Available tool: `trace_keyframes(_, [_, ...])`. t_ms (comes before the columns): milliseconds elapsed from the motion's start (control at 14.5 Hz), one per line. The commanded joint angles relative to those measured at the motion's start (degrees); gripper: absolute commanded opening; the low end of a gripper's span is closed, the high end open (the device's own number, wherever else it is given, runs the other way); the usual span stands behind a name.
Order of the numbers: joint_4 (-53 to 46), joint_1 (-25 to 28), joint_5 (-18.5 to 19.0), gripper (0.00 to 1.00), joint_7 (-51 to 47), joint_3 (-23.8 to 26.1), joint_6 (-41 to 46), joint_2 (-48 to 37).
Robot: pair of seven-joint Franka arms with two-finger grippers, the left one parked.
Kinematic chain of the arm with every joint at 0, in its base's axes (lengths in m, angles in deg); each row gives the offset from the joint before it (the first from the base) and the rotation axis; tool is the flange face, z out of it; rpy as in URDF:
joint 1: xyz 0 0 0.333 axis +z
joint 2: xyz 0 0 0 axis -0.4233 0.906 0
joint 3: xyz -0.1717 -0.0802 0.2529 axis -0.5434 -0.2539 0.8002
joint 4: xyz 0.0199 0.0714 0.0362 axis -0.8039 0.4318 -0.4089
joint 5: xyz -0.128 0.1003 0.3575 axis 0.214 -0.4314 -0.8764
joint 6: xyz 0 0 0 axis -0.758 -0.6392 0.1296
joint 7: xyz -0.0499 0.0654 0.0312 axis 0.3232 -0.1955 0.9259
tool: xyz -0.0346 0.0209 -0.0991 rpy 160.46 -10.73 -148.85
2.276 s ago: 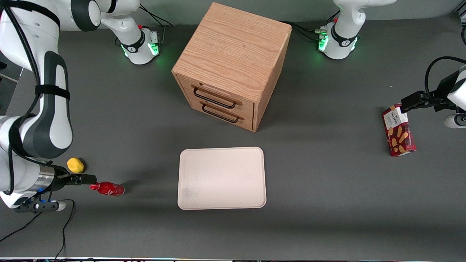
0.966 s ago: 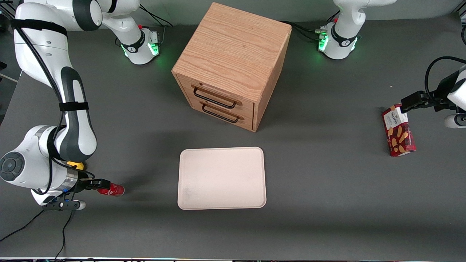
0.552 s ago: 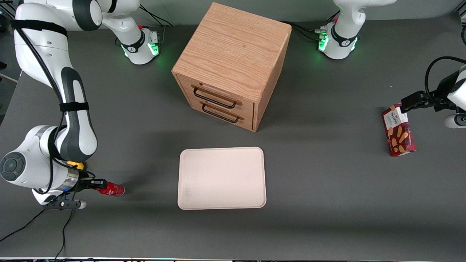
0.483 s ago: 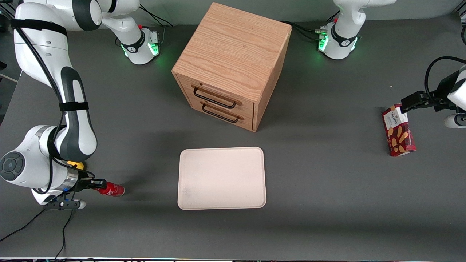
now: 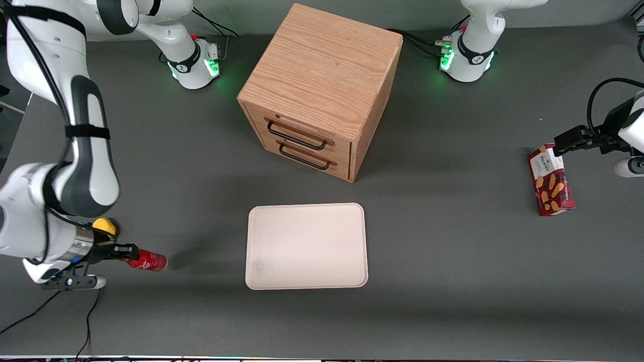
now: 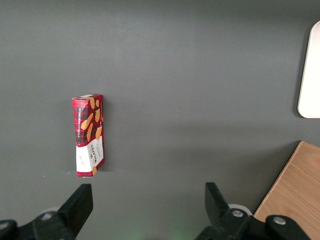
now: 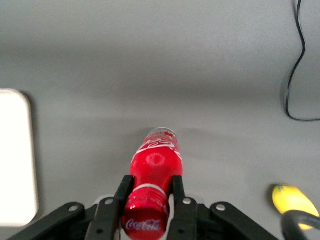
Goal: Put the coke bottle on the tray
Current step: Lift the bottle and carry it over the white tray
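Currently I note the gripper (image 5: 132,250) clamped on the neck of the coke bottle (image 5: 146,260), which is upright near the working arm's end of the table, well apart from the tray (image 5: 306,246).

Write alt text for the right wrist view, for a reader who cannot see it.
The gripper is shut on the neck end of the red coke bottle, which points away from the camera over a grey table. The rounded edge of the cream tray shows to one side; a yellow lump and a thin black cable show to the other.
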Motion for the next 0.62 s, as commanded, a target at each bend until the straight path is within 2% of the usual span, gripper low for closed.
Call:
trace_keyframes(0, [-9.1, 0.7, -0.6, 0.09, 0.6, -0.2, 11.7, -0.5])
trace_keyframes(207, [-17.2, 1.3, -0.4, 0.11, 0.4, -0.2, 21.8, -0.6])
trace_keyframes(345, [-22.3, 2.3, 1.7, 0.12, 0.4, -0.1, 26.6, -0.6])
trace_keyframes(552, [-25.2, 5.7, 3.5, 0.14, -0.9, 1.0, 27.0, -0.6])
